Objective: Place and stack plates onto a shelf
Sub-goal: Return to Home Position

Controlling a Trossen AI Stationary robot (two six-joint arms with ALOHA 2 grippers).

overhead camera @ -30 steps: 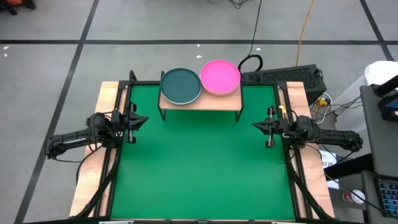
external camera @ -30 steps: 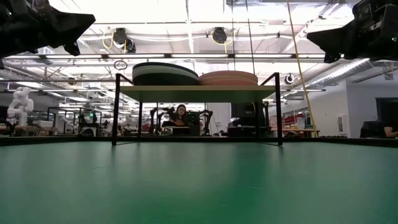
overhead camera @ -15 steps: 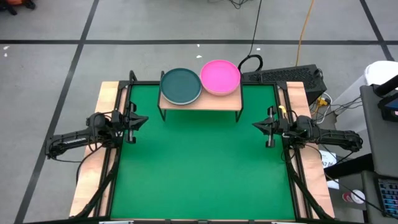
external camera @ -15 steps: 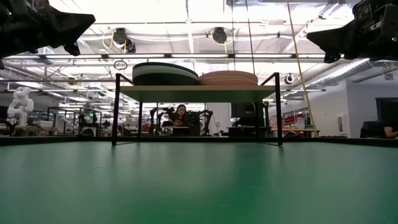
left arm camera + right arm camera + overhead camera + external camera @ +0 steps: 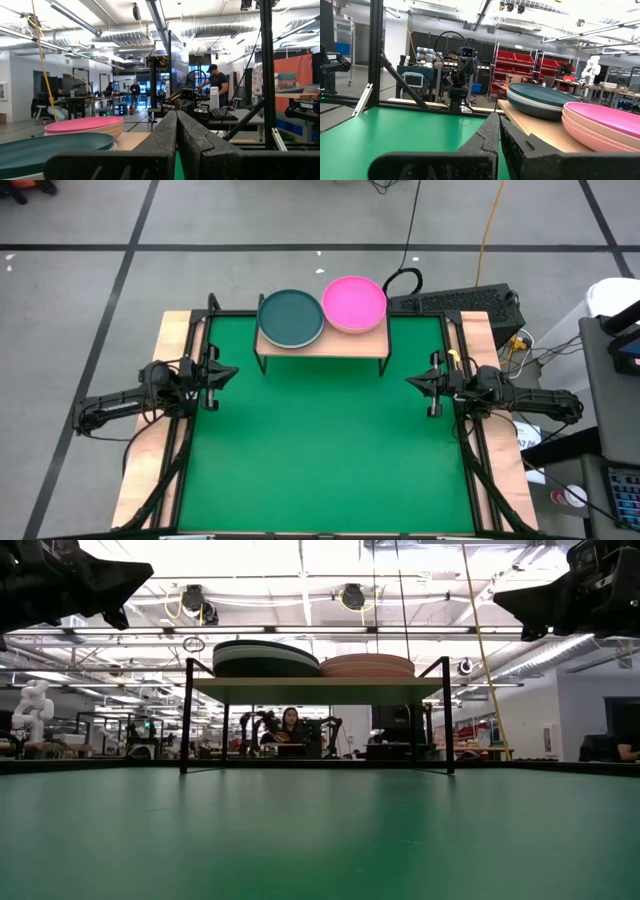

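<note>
The light-wood shelf [image 5: 322, 340] on black legs stands at the table's far edge. On it rest two stacks of plates: a stack topped by a dark teal plate [image 5: 291, 317] on its left half, with a pale plate under it [image 5: 262, 664], and a stack topped by a magenta plate [image 5: 354, 303] on its right half, over pink plates [image 5: 366, 667]. Both stacks also show in the left wrist view [image 5: 82, 125] and the right wrist view [image 5: 540, 97]. My left gripper [image 5: 233, 373] is shut and empty above the table's left edge. My right gripper [image 5: 409, 381] is shut and empty above the right edge.
The green table top [image 5: 325, 450] lies between the two arms. A black cable [image 5: 402, 280] and a dark keyboard [image 5: 455, 305] lie behind the shelf's right end. People stand in the room beyond the table [image 5: 217, 85].
</note>
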